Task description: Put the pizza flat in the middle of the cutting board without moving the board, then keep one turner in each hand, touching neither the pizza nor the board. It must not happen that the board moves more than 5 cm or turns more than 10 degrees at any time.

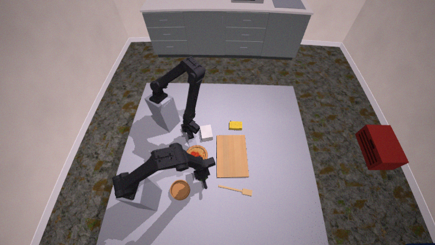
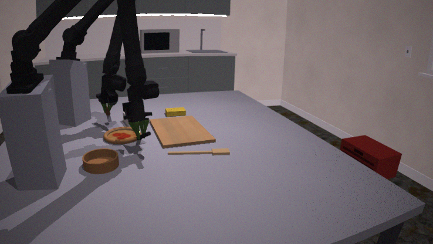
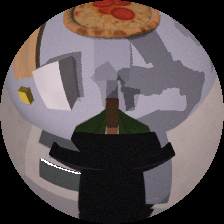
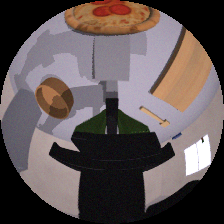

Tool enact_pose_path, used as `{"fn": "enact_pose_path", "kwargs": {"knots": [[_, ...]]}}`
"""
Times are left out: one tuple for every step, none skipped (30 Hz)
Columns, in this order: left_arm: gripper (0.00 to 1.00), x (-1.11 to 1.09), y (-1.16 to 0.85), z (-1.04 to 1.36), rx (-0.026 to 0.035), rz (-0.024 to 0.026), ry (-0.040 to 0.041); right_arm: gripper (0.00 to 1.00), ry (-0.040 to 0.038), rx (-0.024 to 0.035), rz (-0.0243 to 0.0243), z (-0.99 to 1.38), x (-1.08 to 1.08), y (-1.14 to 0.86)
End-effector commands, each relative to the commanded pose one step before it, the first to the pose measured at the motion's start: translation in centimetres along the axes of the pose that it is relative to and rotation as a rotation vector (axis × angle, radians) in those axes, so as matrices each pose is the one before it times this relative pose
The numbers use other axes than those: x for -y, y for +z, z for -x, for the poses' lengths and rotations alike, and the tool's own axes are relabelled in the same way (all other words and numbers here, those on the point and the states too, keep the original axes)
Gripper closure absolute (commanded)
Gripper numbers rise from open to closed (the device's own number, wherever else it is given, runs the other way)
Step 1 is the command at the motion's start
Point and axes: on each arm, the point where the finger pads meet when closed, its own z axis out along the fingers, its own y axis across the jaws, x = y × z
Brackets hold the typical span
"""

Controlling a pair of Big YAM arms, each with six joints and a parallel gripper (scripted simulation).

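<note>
The pizza (image 1: 197,151) lies flat on the table, just left of the wooden cutting board (image 1: 231,155), and is not on the board. It also shows in the exterior view (image 2: 120,135). My right gripper (image 1: 203,179) is shut on a dark-handled turner. Its grey blade (image 4: 112,59) points at the pizza's near edge (image 4: 112,15); I cannot tell whether they touch. My left gripper (image 1: 189,133) hangs on the pizza's far side, shut on a brown-handled turner (image 3: 112,112) that points toward the pizza (image 3: 112,17) and reaches its edge.
A loose wooden turner (image 1: 236,189) lies in front of the board. A wooden bowl (image 1: 179,189) sits near the right arm's base. A white block (image 1: 206,132) and a yellow sponge (image 1: 235,125) lie beyond the board. A red crate (image 1: 381,146) stands on the floor.
</note>
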Motion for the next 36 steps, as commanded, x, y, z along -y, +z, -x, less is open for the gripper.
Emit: {"fn": "enact_pose_path", "kwargs": {"knots": [[0.94, -0.951, -0.993, 1.525, 0.04342, 0.02425, 0.00157, 0.94, -0.01375, 0.00885, -0.01568, 1.866, 0.844, -0.426], [0.94, -0.015, -0.016, 0.023, 0.00079, 0.00035, -0.00018, 0.94, 0.00402, 0.00048, -0.00759, -0.041, 0.319, -0.409], [0.94, -0.020, -0.018, 0.026, 0.00091, 0.00042, -0.00032, 0.94, 0.00632, 0.00055, -0.01098, -0.099, 0.487, -0.495], [0.94, -0.029, -0.024, 0.035, 0.00120, 0.00064, -0.00046, 0.94, 0.00173, 0.00085, -0.00115, 0.058, 0.097, 0.004], [0.94, -0.020, -0.021, 0.025, 0.00083, 0.00036, -0.00029, 0.94, -0.00063, 0.00159, 0.00586, 0.130, -0.213, 0.269], [0.94, -0.013, -0.017, 0.018, 0.00062, 0.00022, -0.00016, 0.94, 0.00124, 0.00123, 0.00902, 0.037, -0.342, 0.328], [0.94, 0.004, 0.003, -0.002, -0.00005, -0.00013, 0.00013, 0.94, -0.00060, 0.00060, -0.00314, -0.177, 0.185, -0.138], [0.94, 0.000, 0.000, 0.000, 0.00000, 0.00000, 0.00000, 0.94, 0.00000, 0.00000, 0.00000, 0.000, 0.000, 0.000], [0.94, 0.000, 0.000, 0.000, 0.00000, 0.00000, 0.00000, 0.94, 0.00000, 0.00000, 0.00000, 0.000, 0.000, 0.000], [0.94, 0.000, 0.000, 0.000, 0.00000, 0.00000, 0.00000, 0.94, 0.00722, 0.00013, 0.00034, 0.179, -0.064, -0.058], [0.94, -0.021, -0.024, 0.031, 0.00094, 0.00044, -0.00034, 0.94, -0.00783, -0.00067, 0.01139, 0.406, -0.458, 0.477], [0.94, -0.001, -0.004, 0.012, 0.00026, 0.00012, 0.00011, 0.94, 0.00030, 0.00001, 0.00055, 0.131, -0.057, -0.007], [0.94, -0.004, -0.002, 0.007, 0.00020, 0.00004, -0.00010, 0.94, 0.00255, 0.00095, -0.00773, 0.017, 0.276, -0.408], [0.94, 0.002, -0.004, 0.009, 0.00019, 0.00010, 0.00015, 0.94, 0.00486, -0.00110, -0.01134, 0.018, 0.496, -0.547], [0.94, -0.002, -0.001, 0.003, 0.00011, -0.00001, -0.00004, 0.94, -0.00323, -0.00227, 0.00111, 0.243, -0.025, 0.068], [0.94, -0.002, -0.004, 0.009, 0.00020, 0.00010, 0.00000, 0.94, -0.00765, -0.00179, 0.00905, 0.353, -0.432, 0.426], [0.94, -0.003, -0.003, 0.010, 0.00022, 0.00011, -0.00001, 0.94, -0.00464, -0.00120, 0.00469, 0.233, -0.287, 0.145], [0.94, -0.001, -0.003, 0.006, 0.00015, 0.00005, 0.00001, 0.94, -0.00173, -0.00066, 0.00048, 0.159, -0.047, -0.042], [0.94, 0.000, -0.003, 0.006, 0.00014, 0.00006, 0.00008, 0.94, 0.00286, -0.00017, -0.00781, 0.013, 0.329, -0.411], [0.94, -0.002, -0.003, 0.007, 0.00017, 0.00008, -0.00001, 0.94, 0.00385, -0.00013, -0.00854, -0.006, 0.366, -0.392], [0.94, -0.003, -0.003, 0.008, 0.00018, 0.00012, -0.00002, 0.94, -0.00036, -0.00001, 0.00066, 0.120, 0.002, 0.076], [0.94, -0.002, -0.003, 0.006, 0.00013, 0.00010, 0.00000, 0.94, -0.00221, 0.00071, 0.00630, 0.157, -0.246, 0.305], [0.94, -0.001, -0.003, 0.005, 0.00011, 0.00010, 0.00003, 0.94, -0.00043, 0.00081, 0.00660, 0.100, -0.284, 0.228], [0.94, 0.000, 0.000, -0.001, -0.00002, -0.00001, 0.00007, 0.94, 0.00392, 0.00285, -0.01226, -0.311, 0.593, -0.558], [0.94, 0.000, 0.000, 0.000, 0.00000, 0.00000, 0.00000, 0.94, 0.00000, 0.00000, 0.00000, 0.000, 0.000, 0.000], [0.94, 0.000, 0.000, 0.000, 0.00000, 0.00000, 0.00000, 0.94, 0.00000, 0.00000, 0.00000, 0.000, 0.000, 0.000], [0.94, 0.000, 0.000, 0.000, 0.00000, 0.00000, 0.00000, 0.94, 0.02445, 0.00352, 0.00252, -0.434, 0.087, 0.150], [0.94, -0.008, -0.009, 0.019, 0.00036, 0.00041, -0.00010, 0.94, -0.01514, -0.00201, 0.01057, 0.657, -0.497, 0.337], [0.94, -0.004, -0.002, 0.004, 0.00008, 0.00013, -0.00002, 0.94, -0.00492, 0.00010, 0.00189, 0.317, -0.179, 0.095], [0.94, -0.002, -0.004, 0.009, 0.00015, 0.00021, 0.00012, 0.94, 0.00252, 0.00037, -0.00282, 0.081, 0.091, -0.174], [0.94, -0.005, -0.002, 0.005, 0.00010, 0.00012, -0.00011, 0.94, 0.00345, -0.00046, -0.00684, 0.049, 0.298, -0.378], [0.94, -0.002, -0.003, 0.006, 0.00010, 0.00015, 0.00008, 0.94, -0.00039, -0.00173, -0.00176, 0.171, 0.071, -0.083], [0.94, -0.002, -0.003, 0.005, 0.00009, 0.00014, 0.00001, 0.94, -0.00539, -0.00247, 0.00743, 0.315, -0.347, 0.363], [0.94, -0.004, -0.003, 0.007, 0.00013, 0.00017, -0.00001, 0.94, -0.00415, -0.00122, 0.00242, 0.230, -0.156, 0.100], [0.94, -0.004, -0.003, 0.007, 0.00012, 0.00016, 0.00001, 0.94, -0.00240, -0.00115, 0.00041, 0.177, -0.072, -0.040], [0.94, -0.002, -0.003, 0.005, 0.00008, 0.00013, 0.00002, 0.94, -0.00123, -0.00154, -0.00116, 0.147, 0.030, -0.117]]}}
